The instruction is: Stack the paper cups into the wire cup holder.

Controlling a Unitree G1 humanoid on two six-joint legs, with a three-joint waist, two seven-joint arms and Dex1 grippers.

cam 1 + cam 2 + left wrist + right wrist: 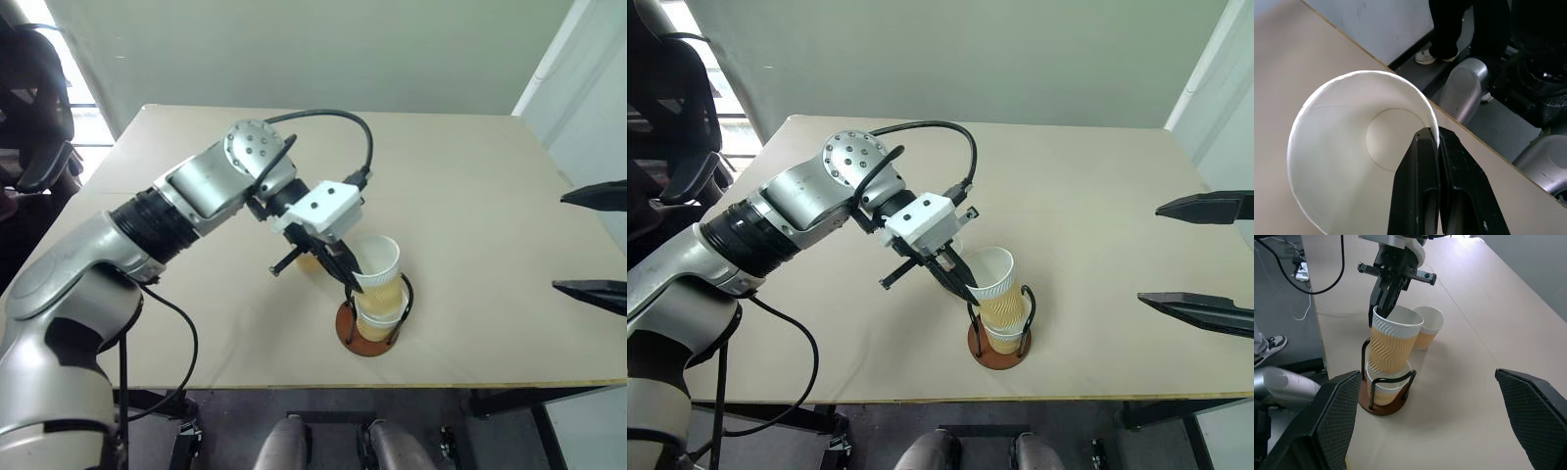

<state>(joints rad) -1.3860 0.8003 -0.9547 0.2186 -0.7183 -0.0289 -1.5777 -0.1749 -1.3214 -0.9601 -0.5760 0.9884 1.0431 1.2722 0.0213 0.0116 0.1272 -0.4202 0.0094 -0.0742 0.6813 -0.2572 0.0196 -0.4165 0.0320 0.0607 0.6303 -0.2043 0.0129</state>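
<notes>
One paper cup (1384, 390) already sits at the bottom of the wire cup holder (1382, 404), between its two black loops and on the reddish-brown base. A second cup (1393, 347) is partly nested into that first one, leaning a little rather than seated straight, with much of its ribbed yellow wall above the holder's loops. The third cup (1426, 327) stands upright on the desk (470, 196), just behind the holder on the side away from the robot and apart from it. By that reading the task is roughly midway: one cup in, one going in, one untouched.

The left end effector (348, 274) has its two black fingers pressed together on the rim of the second cup, one finger inside the white wall and one outside (the left wrist view looks straight down into the cup along that pinch). The left arm reaches across in front of the robot, with the wrist above and behind the holder and the fingers angled down toward it.

The right end effector (1200, 257) waits well to the right of the holder, its fingers spread wide and holding nothing, above the desk's right edge.
</notes>
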